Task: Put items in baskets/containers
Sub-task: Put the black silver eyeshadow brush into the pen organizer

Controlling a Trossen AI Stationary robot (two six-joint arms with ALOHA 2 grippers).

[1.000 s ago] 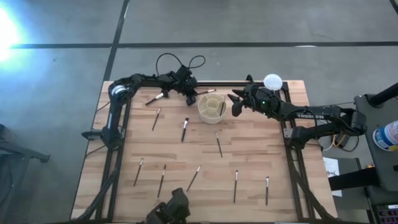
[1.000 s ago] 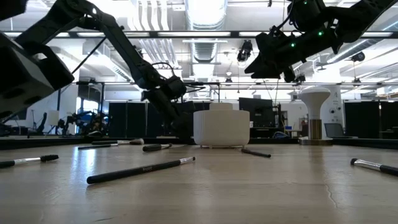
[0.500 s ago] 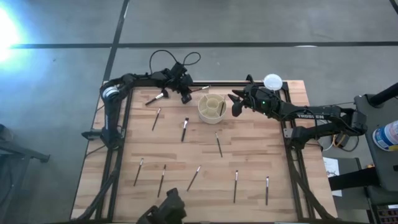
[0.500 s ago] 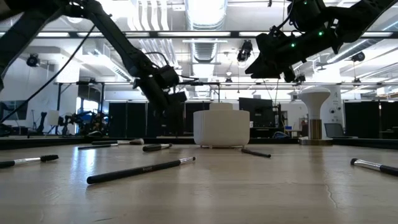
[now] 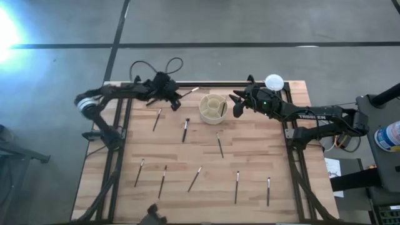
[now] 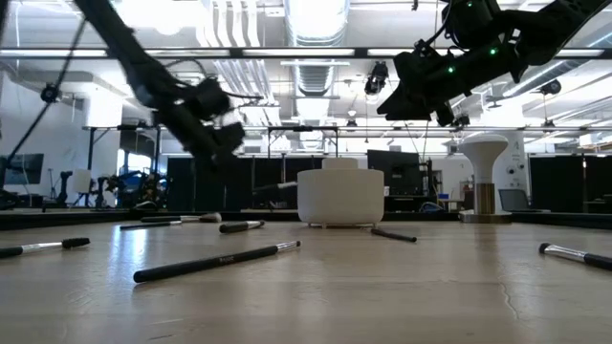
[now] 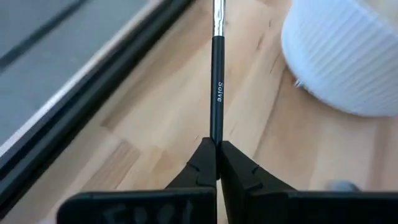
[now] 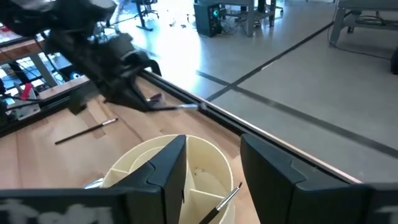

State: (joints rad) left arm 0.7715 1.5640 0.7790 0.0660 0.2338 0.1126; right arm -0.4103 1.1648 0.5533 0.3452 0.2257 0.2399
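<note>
From above: caught the left pincer (image 5: 172, 95) swung back away from the holder (image 5: 213, 107), brush (image 5: 187, 92) not dropped in, so no progress there yet. Counted nine brushes loose on the counter (image 5: 262, 156), one inside the single holder. Left wrist: pinching that brush by its handle, holder close by. Right wrist: seeing the right pincer (image 8: 212, 149) spread, hovering over the holder.

The table (image 5: 250, 156) is pale butcher-block wood, planked and satin-smooth; the brush (image 7: 217, 93) pinched between the left gripper (image 7: 217, 163)'s matt black plastic fingers has a glossy dark handle and a bright metal ferrule; the holder (image 7: 345, 56) just beyond those jaws is matt cream plastic, finely ribbed outside, smooth within.
</note>
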